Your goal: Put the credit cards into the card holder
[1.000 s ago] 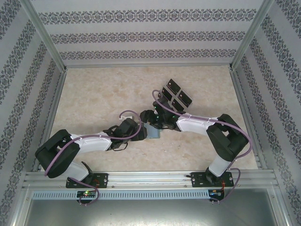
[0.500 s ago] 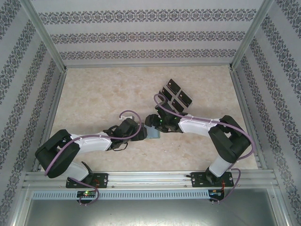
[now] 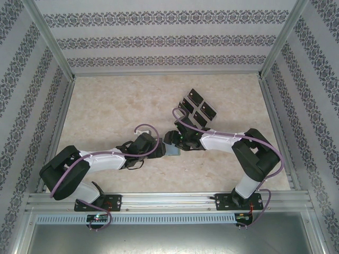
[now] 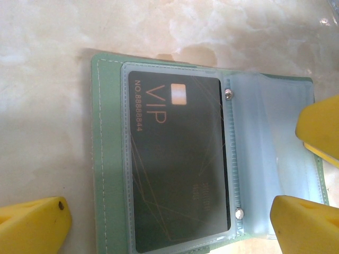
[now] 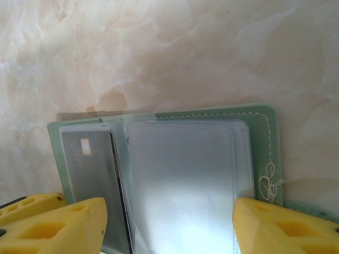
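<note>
The card holder [image 3: 174,152] lies open on the marble table between both grippers. Seen from the left wrist, the green card holder [image 4: 108,159] has one black credit card [image 4: 177,164] marked VIP tucked in a clear sleeve. My left gripper [image 4: 169,211] is open, its yellow fingers [image 4: 34,225] straddling the holder. From the right wrist, the card holder [image 5: 254,119] shows an empty clear sleeve [image 5: 183,180], with the sleeved credit card [image 5: 87,174] at the left. My right gripper [image 5: 168,209] is open over that sleeve. More credit cards [image 3: 198,107] lie farther back.
The spare black cards rest in a clear tray [image 3: 186,108] behind the right arm's wrist. One yellow finger of the other gripper [image 4: 318,129] reaches into the left wrist view at the right. Metal frame rails and patterned walls enclose the table [image 3: 106,106].
The right gripper has shifted a little down and right over the open holder. The left arm has stayed still.
</note>
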You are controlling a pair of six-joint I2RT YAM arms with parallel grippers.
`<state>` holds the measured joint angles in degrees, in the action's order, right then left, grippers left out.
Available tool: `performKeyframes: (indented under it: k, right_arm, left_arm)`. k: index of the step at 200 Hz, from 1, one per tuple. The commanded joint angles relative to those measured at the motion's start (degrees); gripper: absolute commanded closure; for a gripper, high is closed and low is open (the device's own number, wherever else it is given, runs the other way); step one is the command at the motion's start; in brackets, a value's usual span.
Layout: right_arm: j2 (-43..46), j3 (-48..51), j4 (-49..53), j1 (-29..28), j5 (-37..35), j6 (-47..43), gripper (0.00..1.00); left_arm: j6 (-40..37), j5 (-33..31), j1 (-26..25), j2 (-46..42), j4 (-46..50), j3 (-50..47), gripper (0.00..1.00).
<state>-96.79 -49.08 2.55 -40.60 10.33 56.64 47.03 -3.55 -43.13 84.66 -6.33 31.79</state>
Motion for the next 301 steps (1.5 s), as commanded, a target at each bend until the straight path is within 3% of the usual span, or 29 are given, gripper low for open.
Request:
performKeyframes:
  k: [1, 67, 188, 301]
  right_arm:
    - [-0.52, 1.05, 1.14, 0.19, -1.04, -1.12, 0.35]
    - [-3.22, -0.88, -1.97, -0.43, 2.51, -0.47, 0.35]
    - [-4.28, -4.86, -1.58, -3.00, 4.35, 0.51, 0.35]
    - [-6.71, -9.44, -0.28, -5.00, 4.70, 1.39, 0.35]
  left_arm:
    - [0.52, 0.29, 0.77, 4.41, -0.72, -1.88, 0.00]
    - [0.86, -0.14, 0.77, 1.27, 0.59, -2.08, 0.00]
    - [1.10, -6.37, 2.19, -18.28, 11.93, -1.86, 0.00]
    - [0.35, -4.98, 7.49, -21.70, 13.56, -3.90, 0.00]
